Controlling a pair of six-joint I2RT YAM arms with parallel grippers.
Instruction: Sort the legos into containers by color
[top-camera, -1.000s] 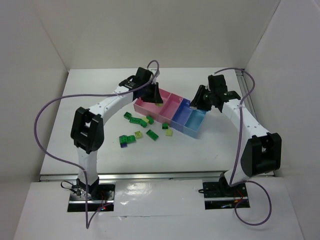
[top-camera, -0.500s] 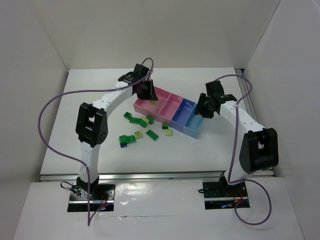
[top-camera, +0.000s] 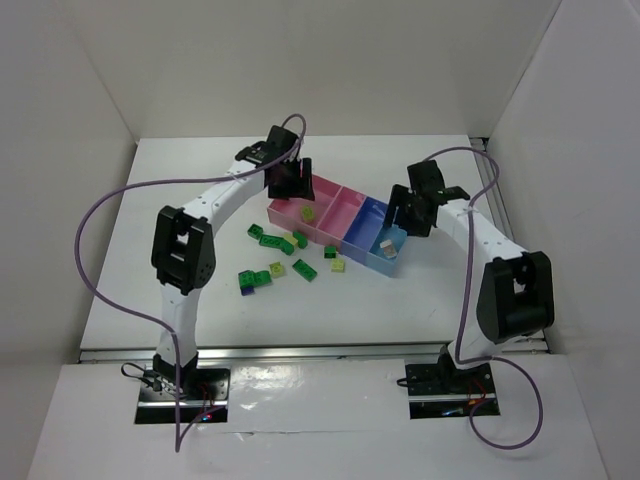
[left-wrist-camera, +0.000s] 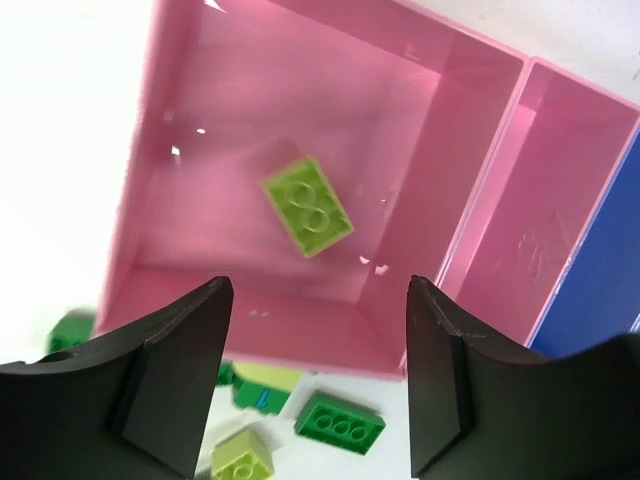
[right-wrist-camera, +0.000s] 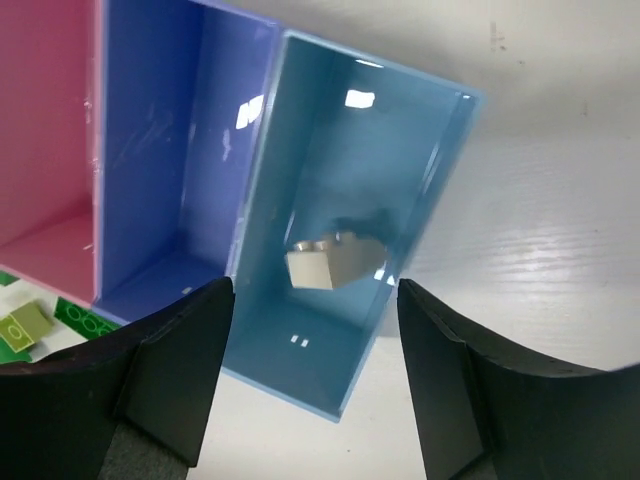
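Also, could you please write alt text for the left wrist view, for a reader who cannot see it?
A single lime-yellow lego sits inside the pink bin, seen from above through the open left gripper. The visible part of the neighbouring bin looks empty, and a dark green lego sits on the table outside.

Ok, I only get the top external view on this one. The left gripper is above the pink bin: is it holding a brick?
Observer: No. The left wrist view shows the left gripper open, and a lime brick lying flat on the floor of the pink bin.
Operator: And the right one?
Observer: The right gripper is open too, with a cream brick tilted inside the light blue bin.
Operator: Anything in the blue bin?
Observer: The right wrist view shows no brick in the visible part of the blue bin.
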